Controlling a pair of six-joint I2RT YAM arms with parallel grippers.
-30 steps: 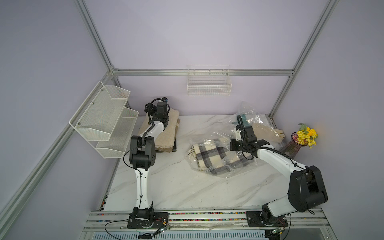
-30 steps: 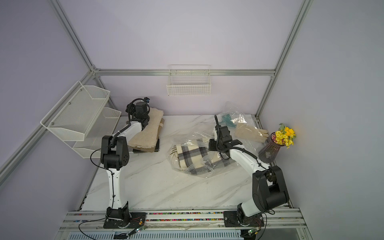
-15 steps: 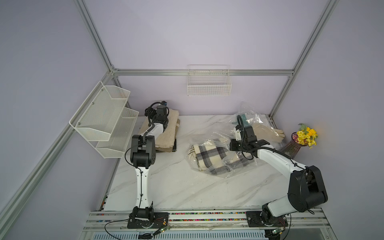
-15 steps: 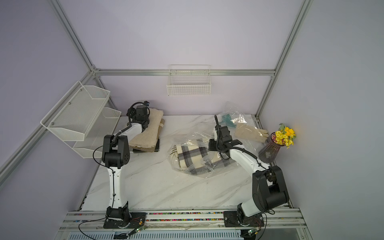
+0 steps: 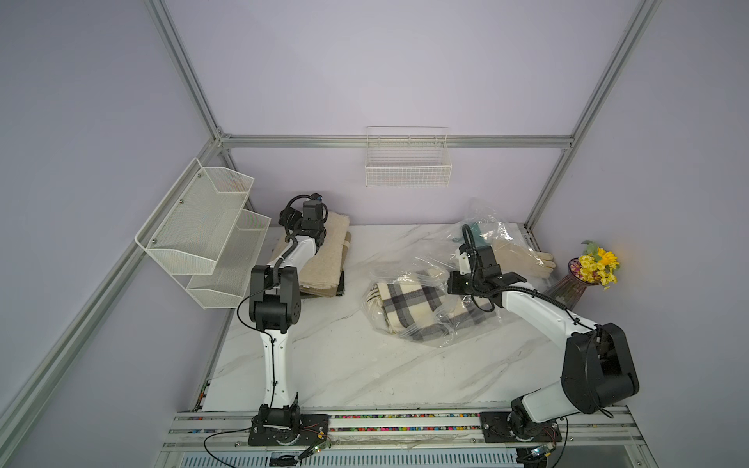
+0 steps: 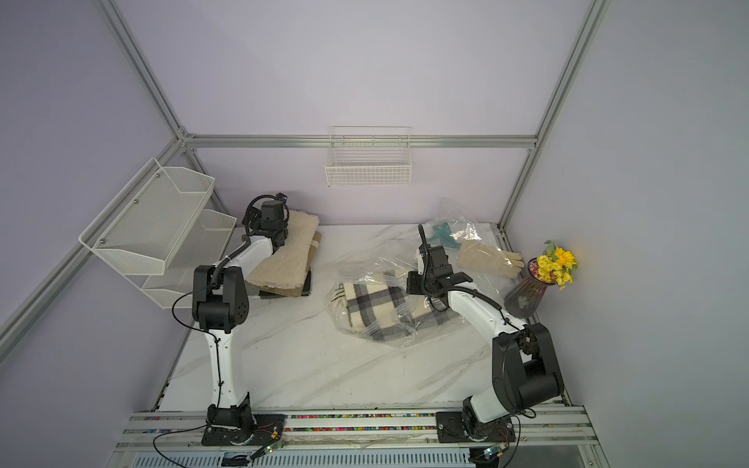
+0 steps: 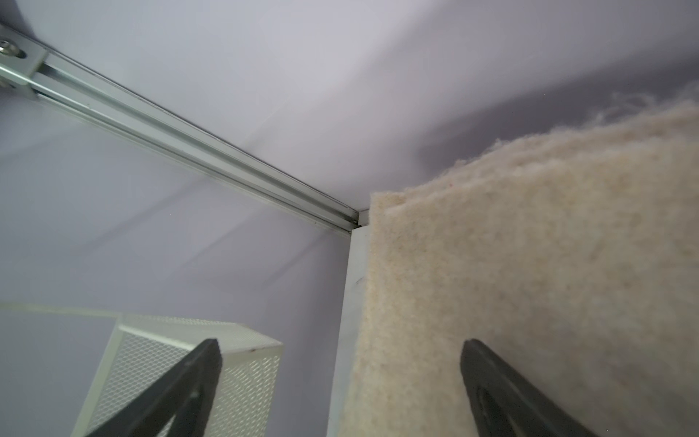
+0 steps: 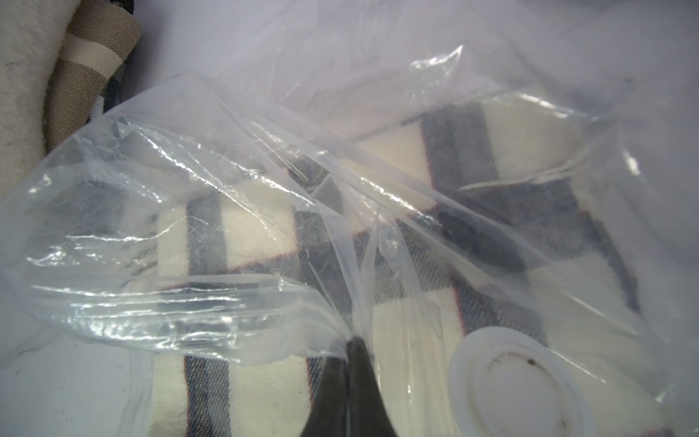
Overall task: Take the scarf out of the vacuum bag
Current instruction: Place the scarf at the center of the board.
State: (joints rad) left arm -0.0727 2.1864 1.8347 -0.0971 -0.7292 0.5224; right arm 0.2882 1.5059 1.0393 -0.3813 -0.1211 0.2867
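right hand: closed, pinching the crinkly clear film of the vacuum bag | left hand: open, holding nothing, beside a fuzzy beige blanket | scarf: folded cream-and-grey plaid, inside the bag, mid counter | right wrist view alone shows the round white valve cap; top views do not

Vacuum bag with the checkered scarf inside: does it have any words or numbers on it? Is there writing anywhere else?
No text can be read in any view.
vacuum bag: faint dark marks on the plastic, perhaps print, too blurred to read.
white valve cap: no lettering shows.
scarf: no label visible.
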